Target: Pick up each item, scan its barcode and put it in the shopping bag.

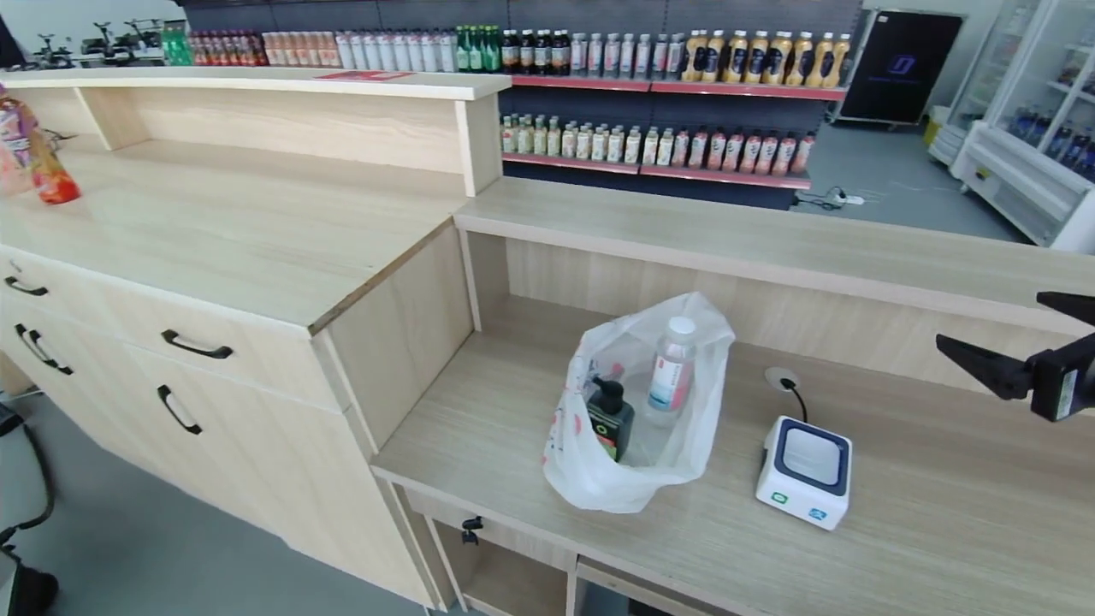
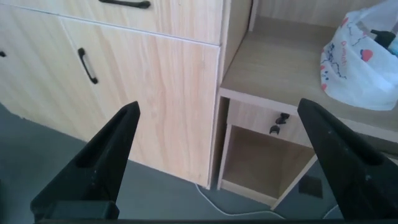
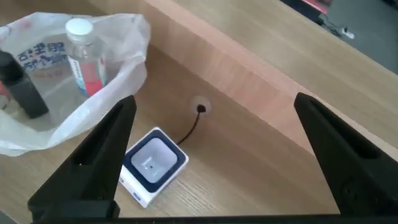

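Head view: scanner [image 1: 804, 470], a white box with a dark-framed window, sits about halfway back on the wood-grain counter [image 1: 941, 530]. Its cable [image 1: 797, 398] runs to a round hole behind it. Bag [image 1: 599, 475] is just left of the scanner: thin translucent white plastic, crumpled, mouth open. Inside it, a black pump bottle [image 1: 610, 421] stands in front, and a clear bottle [image 1: 671, 370] with a white cap and a red-blue label stands behind.

Right gripper [image 1: 991, 320] hovers over the counter right of the scanner, fingers apart, empty. Left gripper [image 2: 219, 106] is held high before the cabinet doors [image 2: 155, 99], fingers apart, empty.

Farther left, a raised counter [image 1: 214, 222] has black-handled drawers and carries a red pouch [image 1: 38, 154]. Bottle shelves [image 1: 659, 85] line the back.
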### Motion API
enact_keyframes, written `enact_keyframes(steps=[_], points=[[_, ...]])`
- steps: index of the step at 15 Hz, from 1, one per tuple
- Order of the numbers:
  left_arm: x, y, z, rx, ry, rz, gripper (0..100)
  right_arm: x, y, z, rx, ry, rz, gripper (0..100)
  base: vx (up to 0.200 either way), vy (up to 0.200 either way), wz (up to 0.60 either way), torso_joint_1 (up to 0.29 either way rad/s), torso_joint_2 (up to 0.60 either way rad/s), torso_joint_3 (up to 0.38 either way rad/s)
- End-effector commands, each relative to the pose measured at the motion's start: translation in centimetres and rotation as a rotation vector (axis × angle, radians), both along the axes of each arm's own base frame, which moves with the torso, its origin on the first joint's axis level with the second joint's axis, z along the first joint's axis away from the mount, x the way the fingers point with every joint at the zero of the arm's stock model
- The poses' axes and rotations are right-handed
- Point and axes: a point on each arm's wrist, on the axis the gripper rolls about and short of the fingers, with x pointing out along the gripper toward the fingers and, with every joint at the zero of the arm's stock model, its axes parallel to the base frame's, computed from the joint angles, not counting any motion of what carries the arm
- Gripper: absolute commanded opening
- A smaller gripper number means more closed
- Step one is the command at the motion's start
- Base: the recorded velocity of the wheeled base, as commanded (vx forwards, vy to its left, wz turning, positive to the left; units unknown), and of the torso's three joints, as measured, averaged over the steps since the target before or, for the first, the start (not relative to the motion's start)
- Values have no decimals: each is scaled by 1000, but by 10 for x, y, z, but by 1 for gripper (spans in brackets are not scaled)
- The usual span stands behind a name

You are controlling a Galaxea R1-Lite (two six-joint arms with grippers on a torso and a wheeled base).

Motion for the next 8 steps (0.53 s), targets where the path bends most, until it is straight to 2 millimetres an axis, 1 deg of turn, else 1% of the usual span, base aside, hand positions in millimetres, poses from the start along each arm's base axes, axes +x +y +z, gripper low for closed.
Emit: enact_keyframes(steps=[1, 3, 5, 6, 8], points=[[0, 0, 0, 0, -1, -1, 100, -17, 4, 26, 16, -57, -53, 100, 0, 0, -600, 7, 2, 2], [0, 0, 0, 0, -1, 0, 100, -24, 3, 28, 78, -10, -152, 100, 0, 0, -600, 7, 0, 7], [0, 0, 0, 0, -1, 0, 100, -36, 0, 26, 105, 22, -230, 100, 0, 0, -600, 2, 5, 2], [0, 0, 0, -2, -1, 0, 100, -47, 1, 25, 125, 48, -259, 100, 0, 0, -600, 7, 2, 2], [0, 0, 0, 0, -1, 0, 100, -63, 3, 23, 163, 89, -316, 100, 0, 0, -600, 0, 5, -2]])
